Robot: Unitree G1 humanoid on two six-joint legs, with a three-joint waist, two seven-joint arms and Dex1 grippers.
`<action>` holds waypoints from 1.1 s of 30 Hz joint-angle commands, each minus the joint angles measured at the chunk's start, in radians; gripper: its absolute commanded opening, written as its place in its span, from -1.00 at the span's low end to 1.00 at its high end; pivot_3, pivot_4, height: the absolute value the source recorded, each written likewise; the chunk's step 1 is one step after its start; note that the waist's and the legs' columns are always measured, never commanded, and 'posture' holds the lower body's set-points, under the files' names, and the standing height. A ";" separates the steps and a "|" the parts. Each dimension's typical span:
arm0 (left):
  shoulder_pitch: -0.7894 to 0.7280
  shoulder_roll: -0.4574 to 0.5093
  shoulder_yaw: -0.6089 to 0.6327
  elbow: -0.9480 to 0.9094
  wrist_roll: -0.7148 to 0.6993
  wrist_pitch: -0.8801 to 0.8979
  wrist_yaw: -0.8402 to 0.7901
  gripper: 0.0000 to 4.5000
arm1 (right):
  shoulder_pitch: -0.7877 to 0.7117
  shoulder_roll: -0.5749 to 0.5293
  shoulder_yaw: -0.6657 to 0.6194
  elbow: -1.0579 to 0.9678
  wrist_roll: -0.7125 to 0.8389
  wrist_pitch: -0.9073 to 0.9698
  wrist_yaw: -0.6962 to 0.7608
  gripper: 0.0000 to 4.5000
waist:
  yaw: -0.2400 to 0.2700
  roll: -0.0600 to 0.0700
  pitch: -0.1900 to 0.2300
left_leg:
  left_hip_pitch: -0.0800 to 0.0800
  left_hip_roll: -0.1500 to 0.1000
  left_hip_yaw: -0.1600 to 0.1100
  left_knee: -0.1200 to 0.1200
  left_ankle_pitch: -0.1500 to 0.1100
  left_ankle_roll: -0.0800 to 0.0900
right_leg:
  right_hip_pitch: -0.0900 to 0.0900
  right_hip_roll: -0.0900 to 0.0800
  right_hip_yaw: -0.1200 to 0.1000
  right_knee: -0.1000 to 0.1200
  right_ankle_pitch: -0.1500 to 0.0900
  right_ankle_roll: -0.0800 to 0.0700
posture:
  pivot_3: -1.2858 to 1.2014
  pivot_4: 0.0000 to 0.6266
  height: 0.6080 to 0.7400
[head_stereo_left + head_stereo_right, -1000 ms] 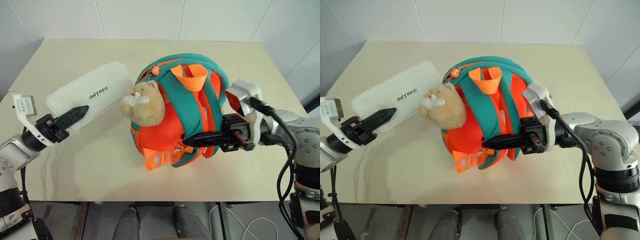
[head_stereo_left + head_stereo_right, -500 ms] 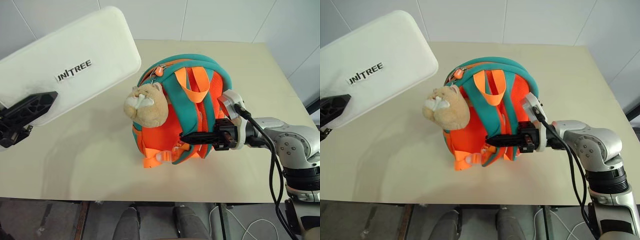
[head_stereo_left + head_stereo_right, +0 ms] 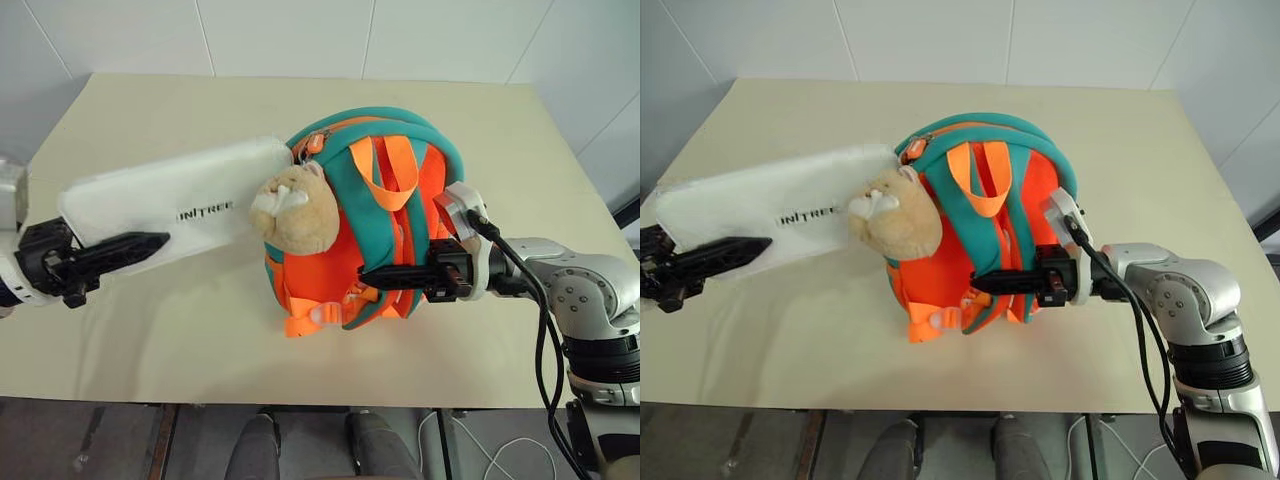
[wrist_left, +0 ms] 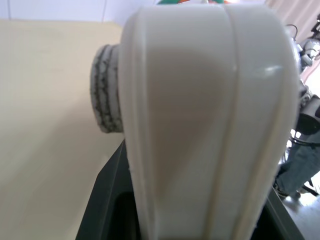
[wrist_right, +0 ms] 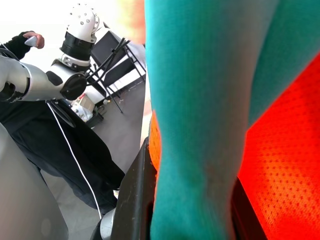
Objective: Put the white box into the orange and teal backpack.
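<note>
Left fingers [image 3: 125, 245] clamp "UNITREE" white box [image 3: 170, 200]; right fingers [image 3: 385, 277] pinch the orange and teal backpack's [image 3: 375, 215] strap.

Cream table [image 3: 500, 130] before white tiled wall [image 3: 300, 35]; black folding stand [image 5: 112, 62] beside person's dark sleeve [image 5: 20, 42]

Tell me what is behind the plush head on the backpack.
Behind the plush head is the backpack and the far end of the white box, held by the left gripper. Whether that end is inside the backpack is hidden.
</note>
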 commanded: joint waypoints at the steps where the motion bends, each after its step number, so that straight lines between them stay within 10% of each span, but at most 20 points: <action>1: -0.055 0.085 -0.085 -0.004 0.050 -0.022 -0.079 -0.41 | 0.008 -0.019 -0.037 -0.033 0.022 -0.001 0.008 -0.93 | 0.001 0.000 0.000 | 0.000 0.000 0.000 0.000 0.000 0.000 | 0.000 0.000 0.000 0.000 0.000 0.000 | 0.03 -0.52 1.00; 6: -0.321 0.083 -0.359 0.002 0.140 0.015 -0.020 -0.41 | 0.015 -0.008 -0.031 -0.040 0.023 -0.008 -0.001 -0.93 | 0.005 0.001 0.000 | 0.000 -0.001 0.000 0.001 0.000 0.000 | 0.001 0.000 0.000 0.000 0.000 0.000 | 0.03 -0.52 1.00; 13: -0.636 -0.235 -0.658 0.008 0.236 0.078 0.146 -0.41 | 0.036 0.020 -0.039 -0.061 0.023 -0.024 -0.035 -0.93 | 0.007 0.001 0.000 | -0.001 -0.001 -0.001 0.004 -0.001 0.001 | 0.001 0.001 0.000 0.002 0.000 0.003 | 0.03 -0.52 1.00; 20: -0.704 -0.451 -0.704 0.053 0.319 0.070 0.252 -0.41 | 0.084 0.024 -0.080 -0.113 0.042 -0.021 -0.087 -0.93 | 0.009 0.001 0.000 | -0.004 0.000 -0.002 0.010 -0.002 0.003 | 0.000 0.002 0.000 0.004 -0.001 0.004 | 0.03 -0.52 1.00; 30: -0.674 -0.367 -0.602 0.051 0.329 0.021 0.138 0.95 | 0.117 0.034 -0.101 -0.144 0.073 -0.015 -0.141 -0.93 | 0.004 0.001 0.001 | -0.004 0.000 -0.002 0.016 -0.002 0.003 | 0.001 0.002 0.000 0.008 0.000 0.005 | 0.03 -0.52 1.00; 33: -0.636 -0.274 -0.596 0.042 0.337 -0.019 0.036 1.00 | 0.118 0.033 -0.101 -0.142 0.074 -0.017 -0.144 -0.93 | -0.002 0.001 0.001 | -0.004 0.000 -0.002 0.013 -0.002 0.003 | 0.001 0.003 0.001 0.008 0.000 0.005 | 0.03 -0.52 1.00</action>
